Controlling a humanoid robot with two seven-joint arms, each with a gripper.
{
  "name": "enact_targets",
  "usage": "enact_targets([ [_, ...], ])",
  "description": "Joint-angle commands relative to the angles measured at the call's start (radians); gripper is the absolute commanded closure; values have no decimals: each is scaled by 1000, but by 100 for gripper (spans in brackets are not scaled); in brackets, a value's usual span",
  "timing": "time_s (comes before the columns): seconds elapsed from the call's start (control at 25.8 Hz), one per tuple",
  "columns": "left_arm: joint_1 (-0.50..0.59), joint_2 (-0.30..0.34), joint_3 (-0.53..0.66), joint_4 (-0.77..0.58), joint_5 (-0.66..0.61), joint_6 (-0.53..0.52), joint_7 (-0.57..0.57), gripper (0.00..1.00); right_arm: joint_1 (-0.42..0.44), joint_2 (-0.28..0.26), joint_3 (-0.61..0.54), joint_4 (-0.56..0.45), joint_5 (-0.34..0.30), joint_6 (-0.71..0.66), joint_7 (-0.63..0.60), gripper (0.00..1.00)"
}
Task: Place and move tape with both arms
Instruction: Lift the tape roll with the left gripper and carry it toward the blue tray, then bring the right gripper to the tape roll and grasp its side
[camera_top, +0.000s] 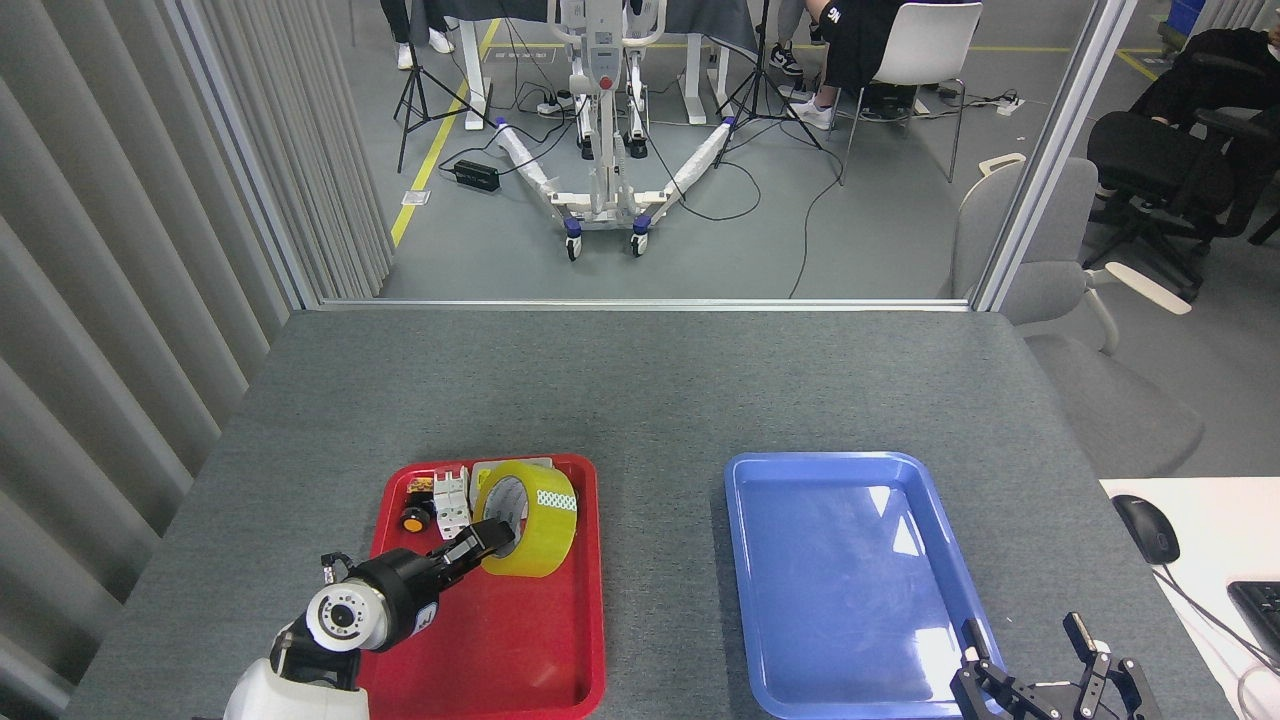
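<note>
The yellow tape roll (535, 520) hangs tilted on its edge above the back half of the red tray (520, 650). My left gripper (490, 542) is shut on the roll's lower rim, one finger inside the white core. The left arm rises from the bottom left. My right gripper (1035, 665) sits at the bottom right, just off the blue tray's near right corner, fingers spread open with nothing in them.
The blue tray (850, 580) lies right of the red one. Small electrical parts, a white breaker (451, 495) and an orange button (413, 519), sit at the red tray's back, with a grey switch box partly hidden behind the tape. A computer mouse (1146, 527) rests at far right.
</note>
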Motion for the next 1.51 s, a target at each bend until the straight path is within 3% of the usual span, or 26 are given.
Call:
enact_targets([
  [0.0, 41, 23, 9, -15, 256, -129, -39, 100, -5, -3, -1, -1, 1, 0, 0, 0],
  [0.12, 81, 14, 0, -73, 348, -181, -73, 100, -21, -10, 0, -1, 1, 0, 0, 0],
  [0.27, 184, -93, -82, -245, 405, -63, -78, 100, -41, -19, 42, -1, -1, -1, -2, 0],
  [0.43, 195, -86, -200, -217, 477, -60, -61, 100, -72, -61, 111, -6, -5, 2, -5, 0],
  [0.54, 195, -86, -278, -165, 495, -130, -64, 100, -94, -110, 183, -14, -16, 3, -29, 0],
  [0.7, 193, -87, -350, -104, 498, -193, -68, 100, -109, -207, 278, -30, -120, -53, -71, 0],
  [0.85, 190, -87, -375, -84, 498, -202, -64, 100, -110, -228, 252, -33, -209, -311, -54, 1],
  [0.97, 192, -87, -375, -84, 498, -210, -68, 100, -103, -216, 122, -33, -275, -570, 40, 0],
  [1.08, 193, -87, -373, -85, 498, -227, -70, 100, -87, -170, -18, -12, -490, -572, 224, 0],
  [1.16, 193, -87, -370, -84, 500, -228, -73, 100, -84, -118, -55, 3, -648, -572, 419, 0],
  [1.28, 193, -86, -367, -87, 500, -228, -73, 100, -95, 16, -56, 8, -835, -572, 750, 0],
  [1.36, 193, -86, -365, -88, 500, -228, -75, 100, -103, 73, -52, 8, -864, -572, 865, 0],
  [1.47, 196, -86, -365, -91, 501, -230, -85, 100, -115, 85, -21, 0, -870, -572, 874, 0],
])
